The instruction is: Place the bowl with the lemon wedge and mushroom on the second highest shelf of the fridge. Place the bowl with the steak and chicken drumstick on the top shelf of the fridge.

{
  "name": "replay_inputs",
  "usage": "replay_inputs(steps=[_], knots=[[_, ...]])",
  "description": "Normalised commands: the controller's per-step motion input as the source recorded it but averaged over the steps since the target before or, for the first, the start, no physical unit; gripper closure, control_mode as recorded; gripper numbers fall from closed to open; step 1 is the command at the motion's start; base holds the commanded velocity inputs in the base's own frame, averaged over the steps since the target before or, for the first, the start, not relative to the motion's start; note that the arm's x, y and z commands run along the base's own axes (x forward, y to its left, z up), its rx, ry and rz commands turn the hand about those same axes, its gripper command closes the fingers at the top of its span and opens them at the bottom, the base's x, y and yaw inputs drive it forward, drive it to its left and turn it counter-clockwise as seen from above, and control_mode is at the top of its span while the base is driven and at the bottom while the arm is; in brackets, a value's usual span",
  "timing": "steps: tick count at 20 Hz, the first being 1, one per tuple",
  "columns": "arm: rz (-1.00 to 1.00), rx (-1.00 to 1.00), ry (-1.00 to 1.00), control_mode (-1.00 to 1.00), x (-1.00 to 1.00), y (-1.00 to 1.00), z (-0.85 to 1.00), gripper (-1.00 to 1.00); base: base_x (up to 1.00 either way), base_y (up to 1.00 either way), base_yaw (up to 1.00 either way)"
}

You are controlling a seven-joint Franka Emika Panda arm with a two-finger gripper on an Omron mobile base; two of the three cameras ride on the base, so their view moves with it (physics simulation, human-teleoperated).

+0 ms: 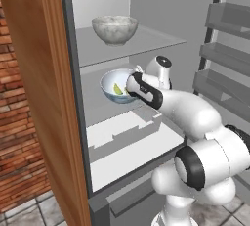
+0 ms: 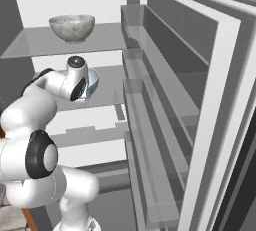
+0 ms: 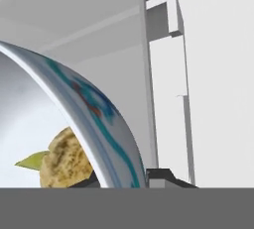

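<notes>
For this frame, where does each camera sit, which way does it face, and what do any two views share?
Left base view: behind the arm's left, facing the open fridge; the white arm reaches to the blue-rimmed bowl.
Right base view: behind the arm's right, facing the shelves and door bins; arm at lower left.
Hand view: on the hand, close against the bowl's rim, with the mushroom and lemon wedge inside; a dark finger tip at bottom.
Shared: both base views show the grey bowl on the shelf above.

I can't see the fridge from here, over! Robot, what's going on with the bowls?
Gripper shut on lemon bowl rim, at second-highest shelf. Grey bowl sits on top shelf. Nothing blocking.
</notes>
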Motion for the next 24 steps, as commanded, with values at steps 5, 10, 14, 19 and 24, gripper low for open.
replay_inputs(steps=[5, 10, 14, 19, 24], knots=[[-0.08, -0.04, -0.16, -1.0, 0.24, 0.18, 0.0, 1.0, 0.0, 0.0, 0.0], [-0.02, 0.0, -0.01, -1.0, 0.33, 0.0, 0.0, 1.0, 0.0, 0.0, 0.0], [-0.01, 0.0, 0.0, -1.0, 0.21, 0.0, 0.0, -1.0, 0.0, 0.0, 0.0], [0.0, 0.0, -0.09, -1.0, -0.49, 0.0, 0.0, -1.0, 0.0, 0.0, 0.0], [-0.01, 0.0, -0.2, -1.0, -0.89, 0.0, 0.14, -1.0, 0.0, 0.0, 0.0]])
